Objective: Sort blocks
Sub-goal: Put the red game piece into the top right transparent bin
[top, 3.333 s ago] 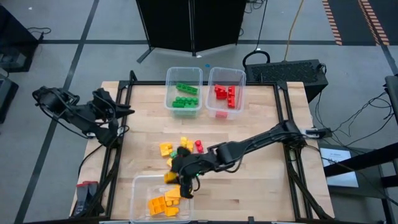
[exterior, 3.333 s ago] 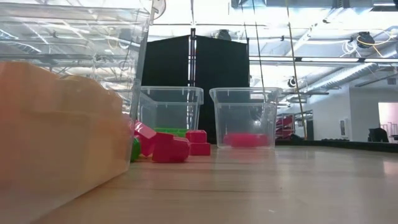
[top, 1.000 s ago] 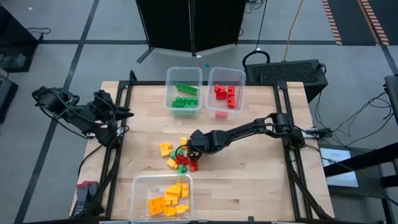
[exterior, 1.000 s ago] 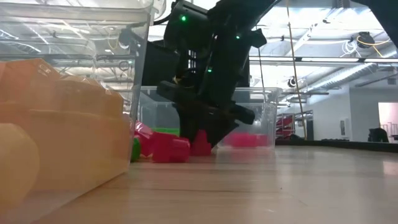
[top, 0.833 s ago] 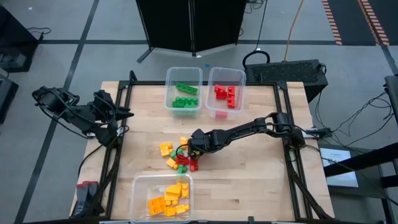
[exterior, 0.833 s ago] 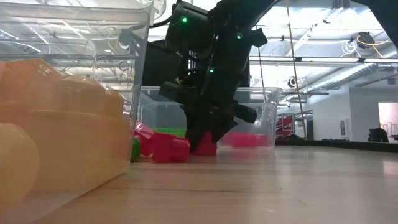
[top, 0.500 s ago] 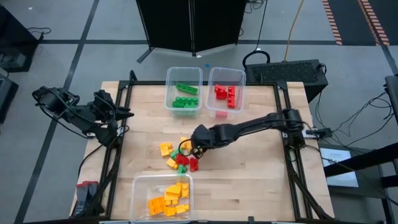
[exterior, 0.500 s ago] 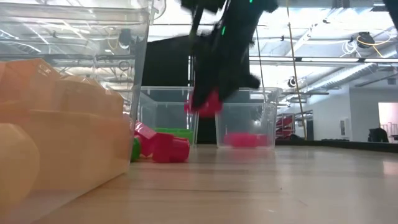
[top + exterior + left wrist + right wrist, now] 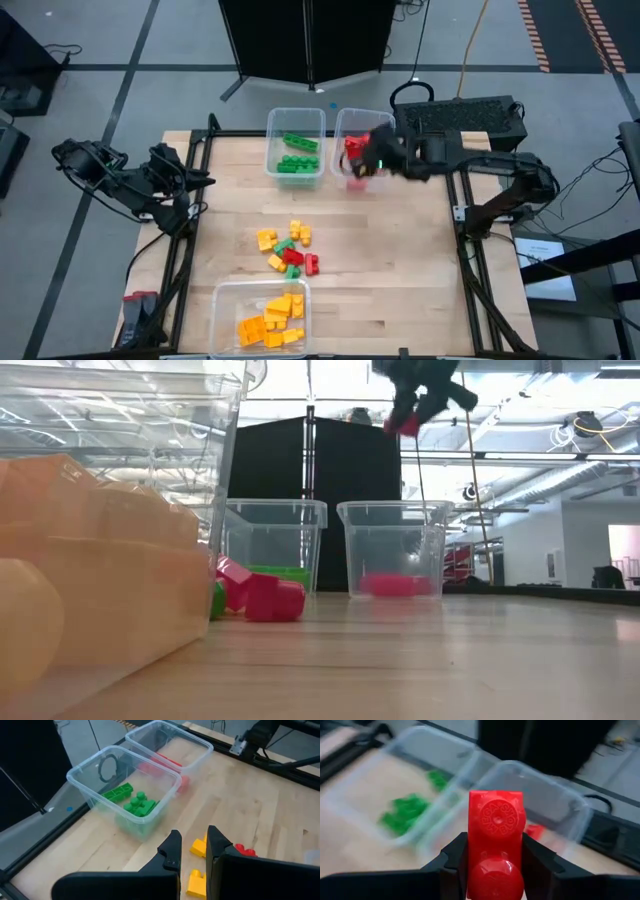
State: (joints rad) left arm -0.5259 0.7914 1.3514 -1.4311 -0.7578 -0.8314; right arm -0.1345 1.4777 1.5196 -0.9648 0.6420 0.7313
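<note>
Gripping a glossy red block (image 9: 495, 845) between its two dark matte fingers (image 9: 456, 856), the right gripper (image 9: 366, 158) hangs over the clear tub of red blocks (image 9: 341, 125) at the table's far edge. The block is hard moulded plastic with round studs, the upper stud embossed with lettering; the fingers press flat against its two sides. In the low view the gripper (image 9: 407, 422) sits high above the tub's rim with the red block pinched at its tip.

Just beside that tub stands a second clear tub (image 9: 274, 125), thin-walled and rounded at the corners, holding green blocks (image 9: 297, 153). On the pale, grained wooden table (image 9: 400, 260), a loose cluster of blocks (image 9: 288, 248) in yellow-orange, red and green lies near the middle. A third clear tub (image 9: 222, 320) at the near edge holds yellow-orange blocks (image 9: 270, 320).

The left gripper (image 9: 191, 851) waits at the table's left edge, its fingers drawn together with nothing between them.

A second ago the right gripper was down in the loose cluster with its fingers spread around a red block; half a second ago it had lifted that block clear, and now the arm has swung back across the table to the far tub. The cluster has one red block fewer. The left arm has not moved.
</note>
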